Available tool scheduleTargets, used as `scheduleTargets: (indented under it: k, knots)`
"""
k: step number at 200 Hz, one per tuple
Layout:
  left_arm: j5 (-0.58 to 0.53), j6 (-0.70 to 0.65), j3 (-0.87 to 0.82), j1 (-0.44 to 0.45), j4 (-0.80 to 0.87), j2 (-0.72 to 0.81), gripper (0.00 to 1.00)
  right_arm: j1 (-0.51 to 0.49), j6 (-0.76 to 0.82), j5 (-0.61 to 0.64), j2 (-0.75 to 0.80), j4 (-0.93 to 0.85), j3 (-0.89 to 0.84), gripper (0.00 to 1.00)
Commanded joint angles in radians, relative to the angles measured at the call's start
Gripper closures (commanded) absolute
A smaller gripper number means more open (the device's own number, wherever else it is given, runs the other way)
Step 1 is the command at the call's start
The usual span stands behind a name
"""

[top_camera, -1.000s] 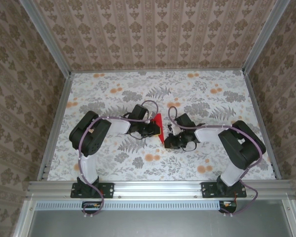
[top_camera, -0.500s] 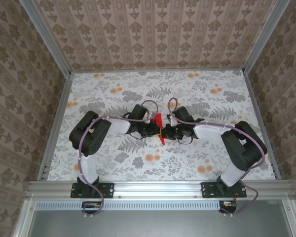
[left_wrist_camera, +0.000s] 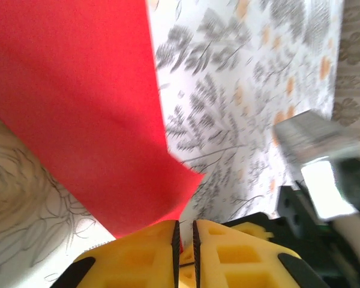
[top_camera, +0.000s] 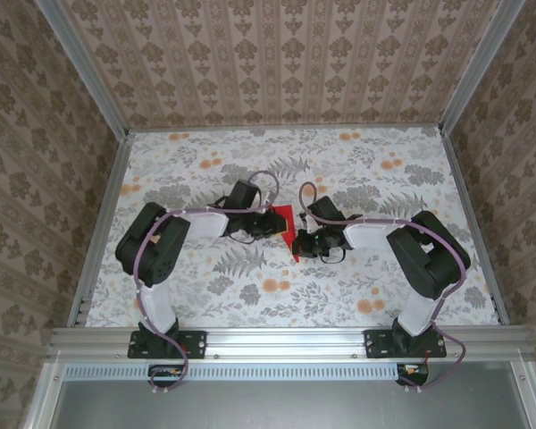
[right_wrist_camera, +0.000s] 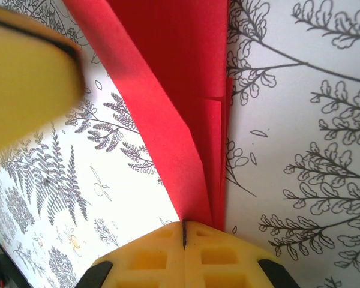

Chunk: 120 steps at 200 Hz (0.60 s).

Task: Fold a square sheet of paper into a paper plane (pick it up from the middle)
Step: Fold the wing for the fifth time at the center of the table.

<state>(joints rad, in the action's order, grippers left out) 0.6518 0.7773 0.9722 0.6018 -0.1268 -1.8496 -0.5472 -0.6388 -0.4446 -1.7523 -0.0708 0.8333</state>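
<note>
Right fingers (right_wrist_camera: 198, 240), lower centre of frame, clamp the creased red paper (right_wrist_camera: 168, 90). Left fingers (left_wrist_camera: 156, 240) sit nearly together at its corner, grip unclear. Best to keep the layers aligned.

— What is the red paper (right_wrist_camera: 168, 60) like?
— Thin, matt and smooth, with sharp creases where its layers overlap.
— And the fingers (right_wrist_camera: 150, 261) by it?
— Yellow plastic, matt, moulded with shallow pockets. A black rubbery strip lines each inner edge.
— The table (top_camera: 366, 170)?
— A printed floral cover, flat and matt; cloth or paper, I cannot tell. The walls (top_camera: 286, 63) have a similar matt patterned covering.
— Any metal?
— The rails (top_camera: 286, 340) at the near edge are bare grey metal with a dull sheen. The arms (top_camera: 152, 246) have black casings, slightly glossy, and smooth white plastic links.
</note>
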Motion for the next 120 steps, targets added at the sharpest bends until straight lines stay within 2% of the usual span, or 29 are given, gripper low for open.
scheduleTargets:
  k: [1,48,120]
  knots:
    - [0.031,-0.111,0.000,-0.039,-0.010,0.066,0.80,0.005,0.040,0.022,-0.010,-0.140,-0.040,0.96]
    - [0.075,-0.181,-0.057,-0.071,-0.083,0.054,0.77,0.016,0.074,-0.058,0.022,-0.181,-0.065,0.96]
    - [0.079,-0.188,-0.070,-0.035,-0.147,-0.018,0.80,0.029,0.096,-0.134,0.052,-0.227,-0.083,0.96]
